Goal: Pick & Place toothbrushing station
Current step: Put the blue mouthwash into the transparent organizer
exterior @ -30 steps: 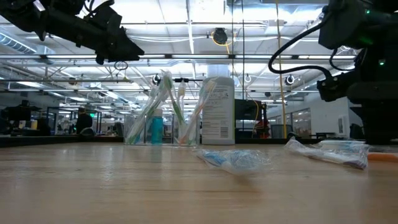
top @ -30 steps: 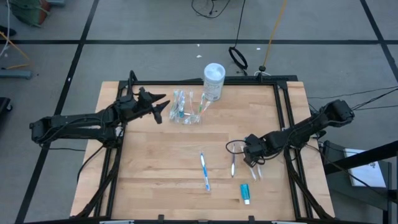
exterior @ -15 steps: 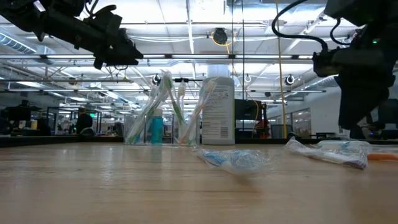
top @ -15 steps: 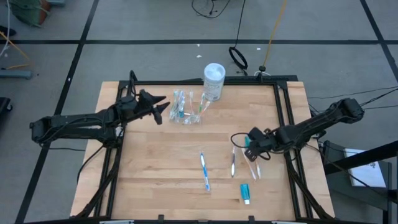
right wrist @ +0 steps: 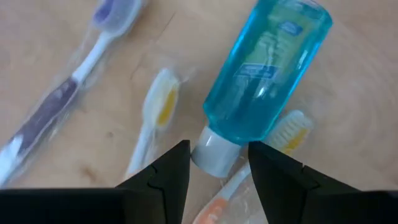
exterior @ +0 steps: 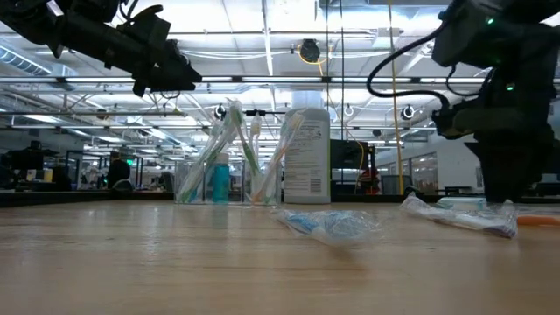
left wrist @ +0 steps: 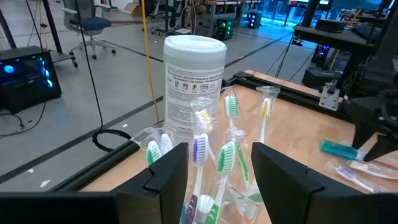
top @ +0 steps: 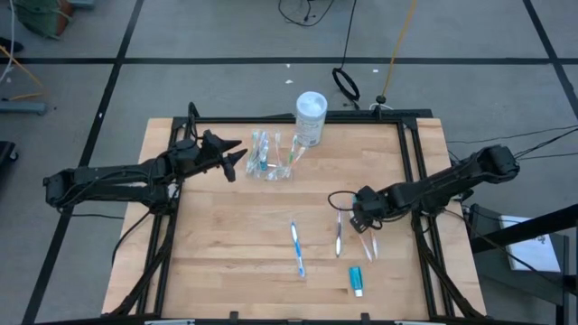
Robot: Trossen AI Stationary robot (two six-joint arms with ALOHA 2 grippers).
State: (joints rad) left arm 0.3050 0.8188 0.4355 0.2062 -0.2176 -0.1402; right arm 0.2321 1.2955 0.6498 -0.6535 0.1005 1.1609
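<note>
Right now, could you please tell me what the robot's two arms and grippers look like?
Both are slim, dark, jointed arms with black cables looping alongside. The left gripper and right gripper each end in two tapered, pointed black fingers. No markings show.

Even overhead light, ceiling strip lights glaring in low view, soft shadows, right wrist view blurred close-up.

Two slim, matte-black robot arms made of jointed tubular segments with bulkier housings at the joints. Thin black cables loop beside the right arm's wrist. The left gripper [top: 237, 159] and right gripper [top: 360, 227] each carry two dark, wedge-shaped fingers [left wrist: 168, 177] with tapered, pointed tips.
</note>
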